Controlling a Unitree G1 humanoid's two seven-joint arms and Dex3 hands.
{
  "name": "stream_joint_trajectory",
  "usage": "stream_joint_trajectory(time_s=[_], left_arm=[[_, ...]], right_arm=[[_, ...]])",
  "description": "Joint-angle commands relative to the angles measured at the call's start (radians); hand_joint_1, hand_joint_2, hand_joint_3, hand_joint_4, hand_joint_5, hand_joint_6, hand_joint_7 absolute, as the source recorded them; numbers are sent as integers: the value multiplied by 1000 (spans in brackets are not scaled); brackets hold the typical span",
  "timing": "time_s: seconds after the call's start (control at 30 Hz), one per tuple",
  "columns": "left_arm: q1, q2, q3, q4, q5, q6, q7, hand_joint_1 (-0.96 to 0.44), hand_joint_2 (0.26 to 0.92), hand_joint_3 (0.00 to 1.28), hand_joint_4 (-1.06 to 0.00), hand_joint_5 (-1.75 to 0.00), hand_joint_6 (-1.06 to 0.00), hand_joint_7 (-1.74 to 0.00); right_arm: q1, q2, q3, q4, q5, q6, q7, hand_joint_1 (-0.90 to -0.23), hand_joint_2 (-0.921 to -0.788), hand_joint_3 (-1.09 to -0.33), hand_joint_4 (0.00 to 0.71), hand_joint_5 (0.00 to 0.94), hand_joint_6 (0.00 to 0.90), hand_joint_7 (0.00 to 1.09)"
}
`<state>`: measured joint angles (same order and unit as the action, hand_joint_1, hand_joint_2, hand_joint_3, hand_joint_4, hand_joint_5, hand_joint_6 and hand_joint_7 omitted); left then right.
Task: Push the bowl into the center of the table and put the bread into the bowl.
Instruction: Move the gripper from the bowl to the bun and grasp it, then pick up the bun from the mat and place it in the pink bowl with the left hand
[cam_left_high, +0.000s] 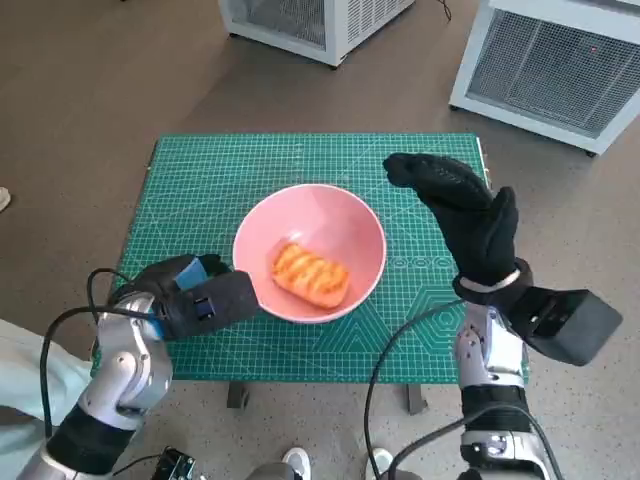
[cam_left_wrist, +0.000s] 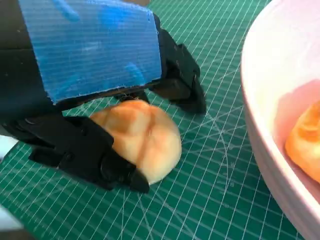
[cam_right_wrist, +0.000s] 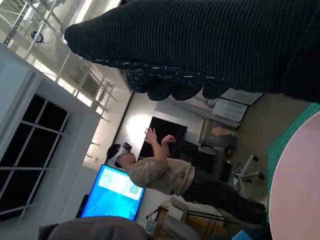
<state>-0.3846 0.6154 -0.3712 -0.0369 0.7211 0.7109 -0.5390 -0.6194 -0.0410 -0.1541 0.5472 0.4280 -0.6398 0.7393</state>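
A pink bowl (cam_left_high: 368, 222) stands at the middle of the green cutting mat (cam_left_high: 200, 180), and a toasted oblong bread (cam_left_high: 311, 275) lies inside it. My left hand (cam_left_high: 195, 295) sits low on the mat against the bowl's left side. In the left wrist view its black fingers (cam_left_wrist: 182, 82) close around a round golden bun (cam_left_wrist: 142, 137) that rests on the mat, a little apart from the bowl's wall (cam_left_wrist: 270, 75). The head view hides this bun under the hand. My right hand (cam_left_high: 465, 215) is raised to the right of the bowl, fingers spread, holding nothing.
Two white slatted units (cam_left_high: 300, 20) (cam_left_high: 550, 60) stand on the floor behind the table. Black cables hang at the table's near edge. A pale trouser leg (cam_left_high: 25, 370) shows at lower left. A person (cam_right_wrist: 160, 172) stands far off in the right wrist view.
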Motion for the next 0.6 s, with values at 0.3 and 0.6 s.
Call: stream_joint_trajectory(time_s=[0.3, 0.6], left_arm=[[64, 17, 62, -91, -22, -38, 7, 2, 745, 360, -754, -1089, -626, -1248], [80, 29, 101, -147, -24, -42, -2, 2, 791, 254, -790, -1078, -646, -1166]], right_arm=[[10, -5, 0, 21, -6, 4, 3, -699, -921, -726, 188, 3, -1, 585], [7, -6, 0, 28, -5, 0, 7, -700, -921, -724, 189, 3, -1, 587]])
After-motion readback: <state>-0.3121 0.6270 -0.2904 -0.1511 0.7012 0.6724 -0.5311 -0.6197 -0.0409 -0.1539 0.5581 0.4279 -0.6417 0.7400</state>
